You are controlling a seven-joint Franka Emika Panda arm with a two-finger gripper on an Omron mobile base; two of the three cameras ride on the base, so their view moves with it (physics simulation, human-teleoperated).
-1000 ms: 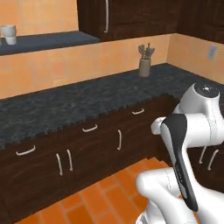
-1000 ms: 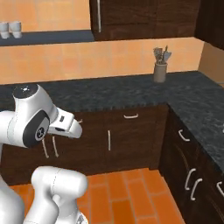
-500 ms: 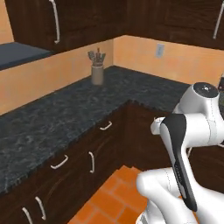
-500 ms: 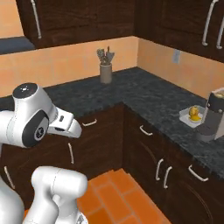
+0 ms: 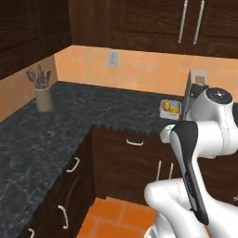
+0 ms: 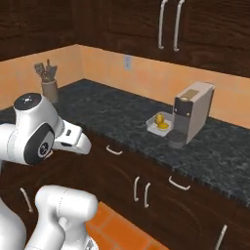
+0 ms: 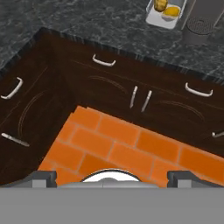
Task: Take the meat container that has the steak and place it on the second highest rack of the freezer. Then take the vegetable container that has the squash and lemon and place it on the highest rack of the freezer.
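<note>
Left base view: you are seeing a white container with the lemon sitting on the dark counter, close to the coffee machine.

Right base view: the container is resting just beside the machine, mid-counter.

Hand view: the gripper is hanging with fingers spread apart, holding nothing, over the orange floor.

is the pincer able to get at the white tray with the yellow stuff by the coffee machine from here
Probably not yet. The open pincer hangs over the floor tiles, while the tray sits back on the counter beside the coffee machine. Nothing blocks the way.
</note>
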